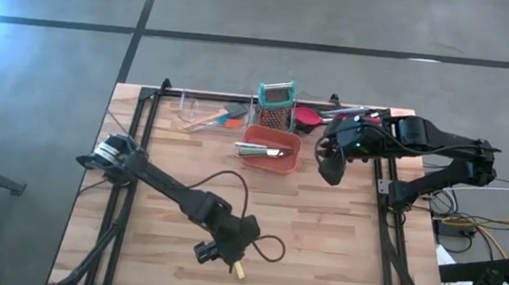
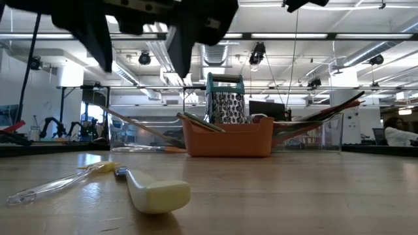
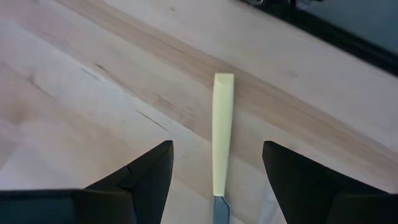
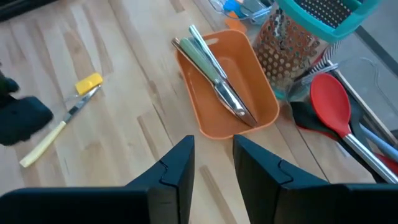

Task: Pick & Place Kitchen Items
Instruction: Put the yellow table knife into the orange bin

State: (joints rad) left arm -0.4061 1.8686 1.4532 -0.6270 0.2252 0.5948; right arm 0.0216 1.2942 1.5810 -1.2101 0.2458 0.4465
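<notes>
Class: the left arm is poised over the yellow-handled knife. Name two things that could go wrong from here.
1. The left gripper has open fingers straddling the slim yellow-handled knife, which lies flat on the table; they could scrape wood or pinch off-centre.
2. The orange bin already holds utensils lying across it; another knife may catch on them.

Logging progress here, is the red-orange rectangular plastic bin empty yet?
Not empty: the red-orange rectangular plastic bin holds one green-handled and one silver-handled utensil, lying diagonally inside.

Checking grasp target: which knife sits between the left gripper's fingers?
The yellow-handled knife, on the table under the open left gripper. The green-handled utensil and the silver-handled one lie in the orange bin.
</notes>
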